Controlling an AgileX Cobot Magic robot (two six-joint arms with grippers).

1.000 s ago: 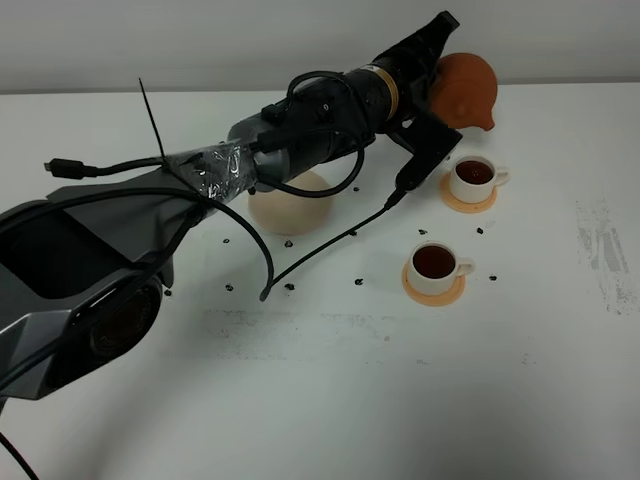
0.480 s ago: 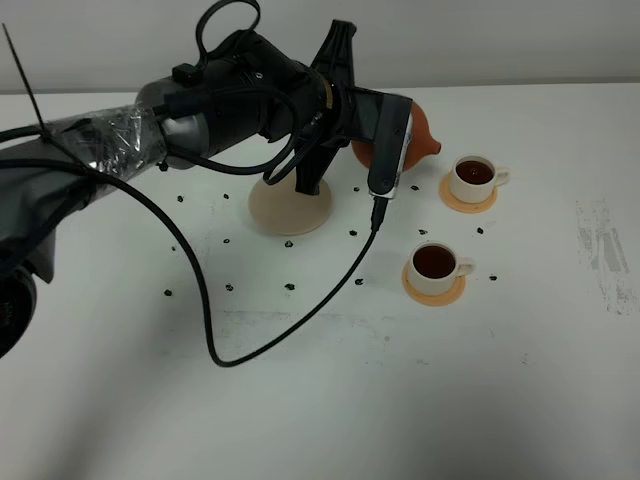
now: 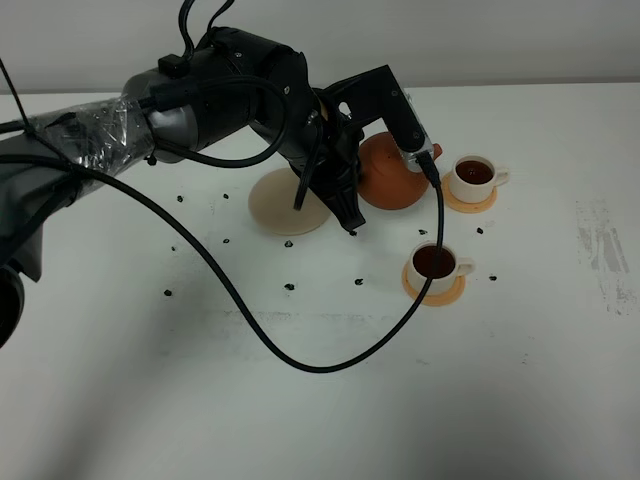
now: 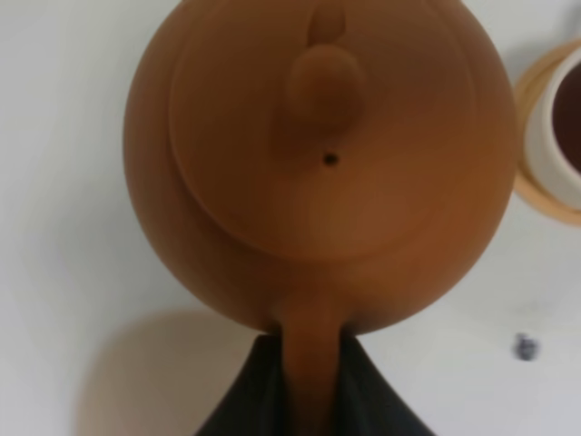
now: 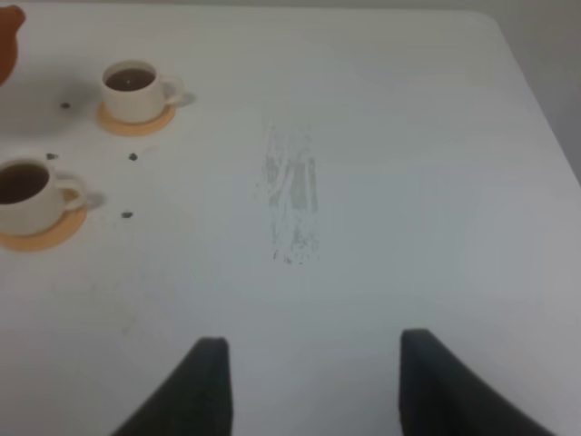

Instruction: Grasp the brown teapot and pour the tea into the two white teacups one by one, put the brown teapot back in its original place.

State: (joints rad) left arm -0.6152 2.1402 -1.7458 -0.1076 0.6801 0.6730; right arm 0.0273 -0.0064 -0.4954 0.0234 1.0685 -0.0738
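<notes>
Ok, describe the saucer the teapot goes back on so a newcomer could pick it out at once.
Start at the big black arm over the white table. Just under it, left of the brown teapot, lies a round cream saucer. Unlike the two orange coasters to its right, it is paler, wider and carries no cup.

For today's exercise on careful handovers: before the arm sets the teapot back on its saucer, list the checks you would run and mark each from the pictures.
1. Left jaws shut on the brown teapot handle: ok.
2. Both white teacups hold tea: ok.
3. Cream saucer free to receive the teapot: ok on its visible part; the rest is behind the arm.
4. Teapot over the saucer: not ok, it is beside it.
5. Right gripper away from the cups: ok.
</notes>
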